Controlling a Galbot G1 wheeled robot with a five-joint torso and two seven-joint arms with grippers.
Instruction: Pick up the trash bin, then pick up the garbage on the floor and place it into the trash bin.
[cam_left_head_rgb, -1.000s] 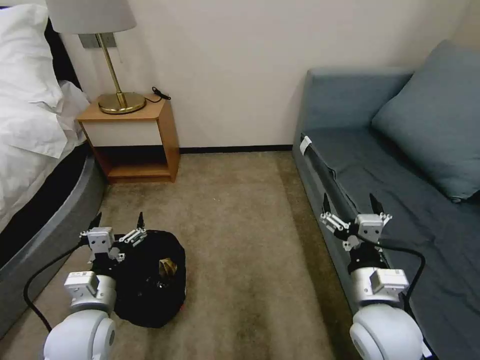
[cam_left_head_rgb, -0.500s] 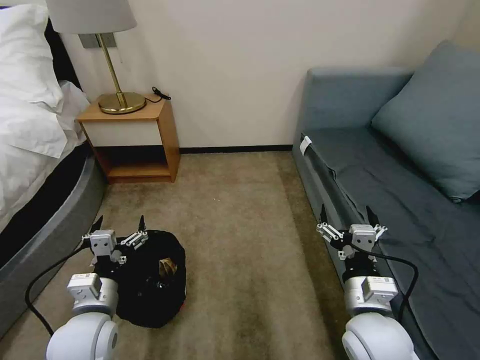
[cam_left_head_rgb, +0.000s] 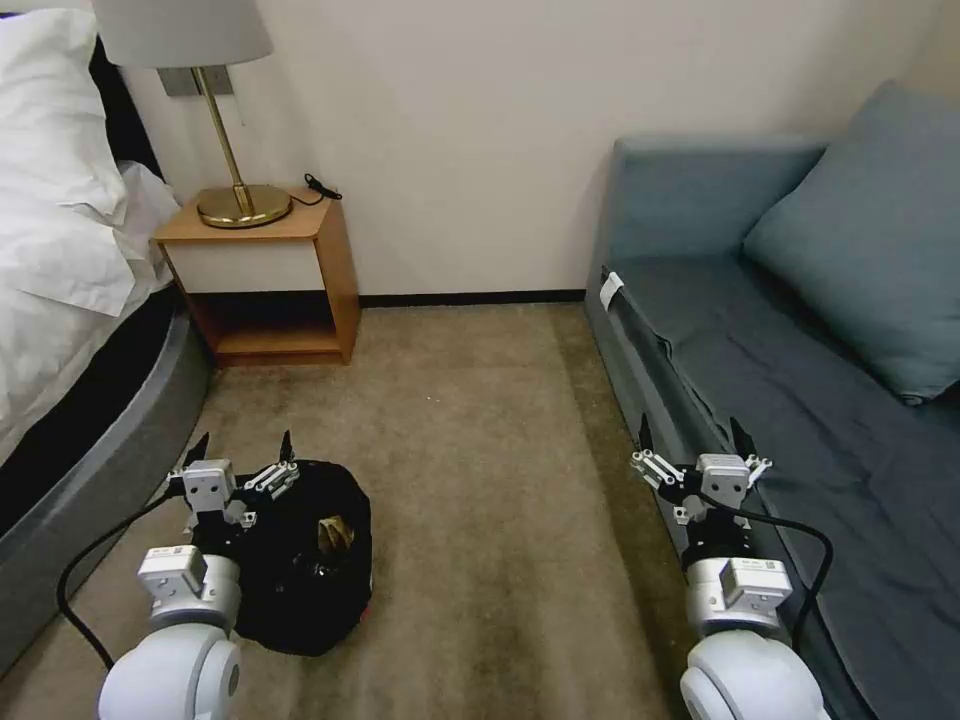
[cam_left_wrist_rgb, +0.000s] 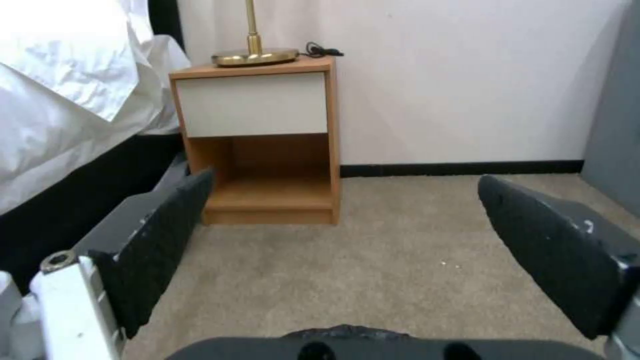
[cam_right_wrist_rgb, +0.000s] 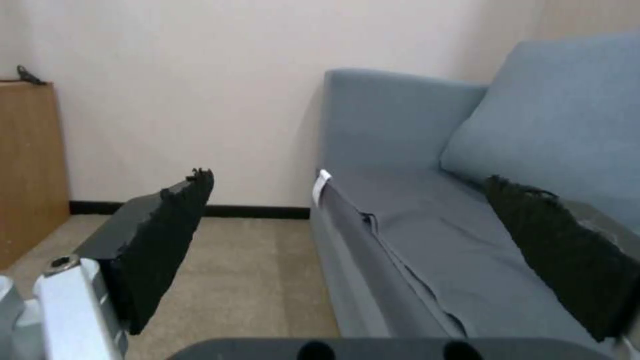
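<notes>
Your left gripper (cam_left_head_rgb: 243, 448) hung with its fingers spread and empty, just above the rim of the trash bin (cam_left_head_rgb: 305, 560) on its bed side. The bin stood on the carpet floor (cam_left_head_rgb: 480, 480), a brown-yellow wrapper (cam_left_head_rgb: 335, 533) lying inside it. Your right gripper (cam_left_head_rgb: 690, 438) hung over the front edge of the grey sofa (cam_left_head_rgb: 800, 400), fingers spread and holding nothing. The wooden nightstand (cam_left_head_rgb: 270, 275) stood against the far wall.

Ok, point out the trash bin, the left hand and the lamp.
trash bin (cam_left_head_rgb: 300, 590): head view, on its crinkled black bag lining.
left hand (cam_left_head_rgb: 241, 450): head view, midway between its open fingertips.
lamp (cam_left_head_rgb: 243, 205): head view, on its brass base.
</notes>
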